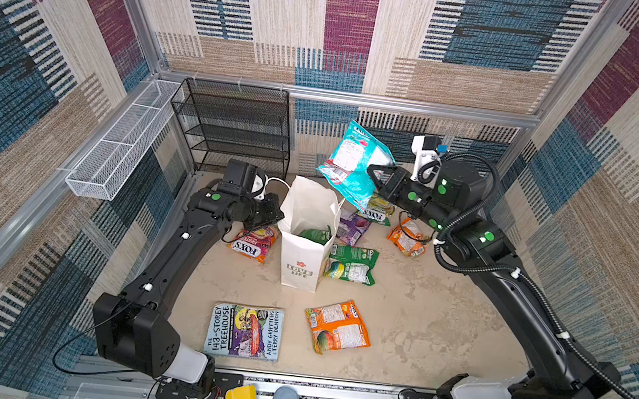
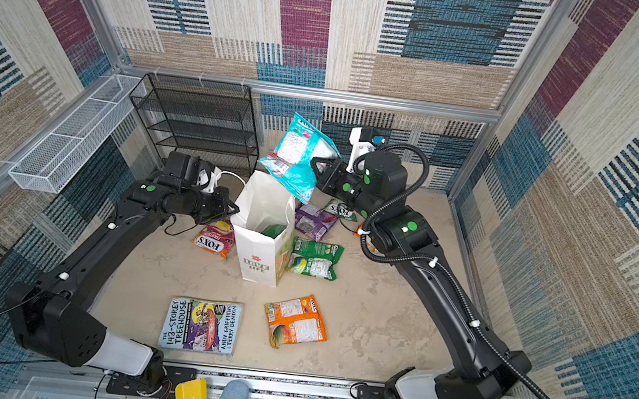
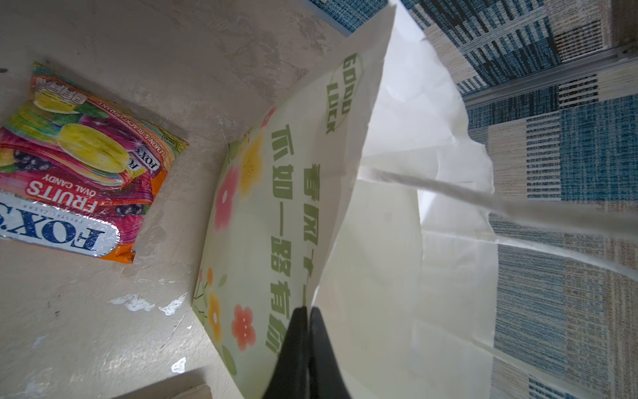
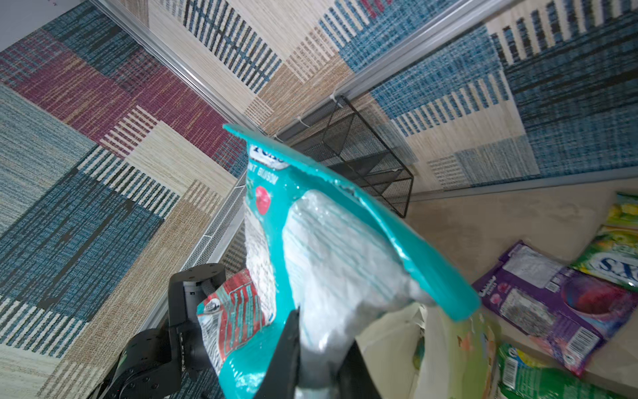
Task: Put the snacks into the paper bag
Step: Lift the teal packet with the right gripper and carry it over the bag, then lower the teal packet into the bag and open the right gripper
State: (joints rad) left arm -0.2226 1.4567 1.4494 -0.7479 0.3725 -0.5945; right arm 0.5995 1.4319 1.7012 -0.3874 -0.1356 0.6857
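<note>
Noted paper bag (image 1: pixel 302 257) upright, mouth open, dark green packet (image 1: pixel 315 234) poking up inside. Found left gripper (image 1: pixel 276 213) at bag's left rim, fingers (image 3: pixel 324 355) pressed together on the paper edge. Saw right gripper (image 1: pixel 374 180) above bag's far-right corner, fingers pinching teal packet (image 1: pixel 352 163), which hung over the mouth. Logged pink-red packet (image 1: pixel 253 244) flat left of bag, purple packet (image 1: pixel 352 228) right, orange packet (image 1: pixel 336 326) in front.
</note>
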